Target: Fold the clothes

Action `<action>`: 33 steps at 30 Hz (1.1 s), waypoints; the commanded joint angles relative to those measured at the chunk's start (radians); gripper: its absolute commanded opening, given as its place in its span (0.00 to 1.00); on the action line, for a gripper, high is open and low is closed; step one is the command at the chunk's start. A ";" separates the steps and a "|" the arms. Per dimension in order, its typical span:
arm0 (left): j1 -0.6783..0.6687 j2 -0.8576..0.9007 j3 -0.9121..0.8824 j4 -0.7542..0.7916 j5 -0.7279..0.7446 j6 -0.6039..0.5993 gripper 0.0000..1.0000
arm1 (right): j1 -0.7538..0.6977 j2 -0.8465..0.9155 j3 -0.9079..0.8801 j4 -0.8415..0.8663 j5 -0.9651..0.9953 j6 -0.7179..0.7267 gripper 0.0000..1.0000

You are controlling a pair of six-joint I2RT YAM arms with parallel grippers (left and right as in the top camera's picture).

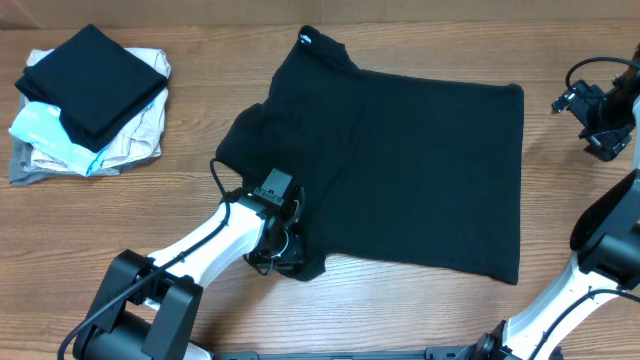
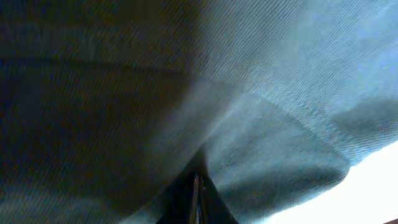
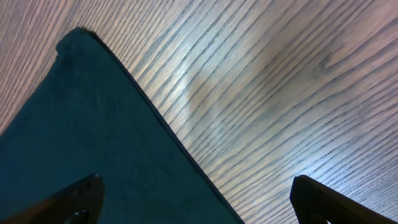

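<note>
The black short-sleeved shirt [image 1: 400, 170] lies spread on the wooden table, collar with a small white tag at the top left. My left gripper [image 1: 287, 248] is at the shirt's lower left corner, shut on the fabric; in the left wrist view the cloth [image 2: 205, 106] fills the frame and drapes over the closed fingers [image 2: 196, 199]. My right gripper [image 1: 603, 125] is open and empty, held above the table off the shirt's right edge. The right wrist view shows the shirt's edge and corner [image 3: 93, 137] below its spread fingers [image 3: 196, 199].
A stack of folded garments [image 1: 90, 100] sits at the back left: a black one on top of light-blue, beige and grey ones. Bare wood table [image 1: 580, 200] lies to the right of the shirt and along the front.
</note>
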 commanded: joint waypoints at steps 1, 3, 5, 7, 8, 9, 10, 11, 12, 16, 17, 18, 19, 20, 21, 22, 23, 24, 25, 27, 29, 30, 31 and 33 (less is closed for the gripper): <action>-0.005 0.008 -0.002 -0.037 0.013 0.020 0.04 | 0.003 -0.028 0.002 0.005 -0.005 0.007 1.00; -0.005 0.008 -0.002 -0.071 0.057 0.044 0.04 | 0.003 -0.028 0.002 0.005 -0.005 0.007 1.00; -0.005 0.008 -0.002 -0.089 0.082 0.071 0.05 | 0.003 -0.028 0.002 0.005 -0.005 0.007 1.00; -0.005 0.008 -0.002 -0.101 0.095 0.085 0.05 | 0.003 -0.028 0.002 0.005 -0.005 0.007 1.00; -0.005 0.008 -0.002 -0.105 0.098 0.091 0.05 | 0.003 -0.028 0.002 0.005 -0.005 0.007 1.00; -0.005 0.006 -0.001 -0.107 0.098 0.098 0.05 | 0.003 -0.028 0.002 0.005 -0.005 0.007 1.00; -0.005 0.005 0.000 -0.107 0.098 0.107 0.05 | 0.003 -0.028 0.002 0.005 -0.005 0.007 1.00; -0.005 0.005 0.002 -0.108 0.097 0.114 0.05 | 0.003 -0.028 0.002 0.005 -0.005 0.007 1.00; -0.005 0.003 0.007 -0.109 0.096 0.117 0.04 | 0.003 -0.028 0.002 0.005 -0.005 0.007 1.00; -0.005 -0.002 0.049 -0.141 0.058 0.121 0.04 | 0.003 -0.028 0.002 0.005 -0.005 0.007 1.00; -0.008 -0.005 0.062 -0.154 0.040 0.121 0.04 | 0.003 -0.028 0.002 0.005 -0.005 0.007 1.00; -0.015 -0.011 0.076 -0.169 0.023 0.125 0.04 | 0.003 -0.028 0.002 0.005 -0.005 0.007 1.00; -0.027 -0.018 0.089 -0.183 0.003 0.132 0.04 | 0.003 -0.028 0.002 0.005 -0.005 0.007 1.00; -0.041 -0.024 0.097 -0.192 -0.010 0.140 0.04 | 0.003 -0.028 0.002 0.005 -0.005 0.007 1.00; -0.060 -0.029 0.104 -0.196 -0.020 0.156 0.04 | 0.003 -0.028 0.002 0.005 -0.005 0.007 1.00; -0.083 -0.031 0.108 -0.196 -0.034 0.163 0.04 | 0.003 -0.028 0.002 0.005 -0.005 0.007 1.00; -0.113 -0.031 0.111 -0.192 -0.047 0.171 0.05 | 0.003 -0.028 0.002 0.005 -0.005 0.007 1.00; -0.140 -0.030 0.111 -0.184 -0.063 0.177 0.05 | 0.003 -0.028 0.002 0.005 -0.005 0.007 1.00; -0.167 -0.029 0.111 -0.179 -0.090 0.177 0.06 | 0.003 -0.028 0.002 0.005 -0.005 0.007 1.00; -0.224 -0.029 0.111 -0.174 -0.154 0.177 0.13 | 0.003 -0.028 0.002 0.005 -0.005 0.007 1.00; -0.276 -0.029 0.111 -0.174 -0.218 0.176 0.21 | 0.003 -0.028 0.002 0.005 -0.005 0.007 1.00; -0.300 -0.029 0.111 -0.174 -0.247 0.176 0.25 | 0.003 -0.028 0.002 0.005 -0.005 0.007 1.00; -0.324 -0.029 0.111 -0.171 -0.275 0.176 0.29 | 0.003 -0.028 0.002 0.005 -0.005 0.007 1.00; -0.355 -0.029 0.111 -0.163 -0.335 0.171 0.38 | 0.003 -0.028 0.002 0.005 -0.005 0.007 1.00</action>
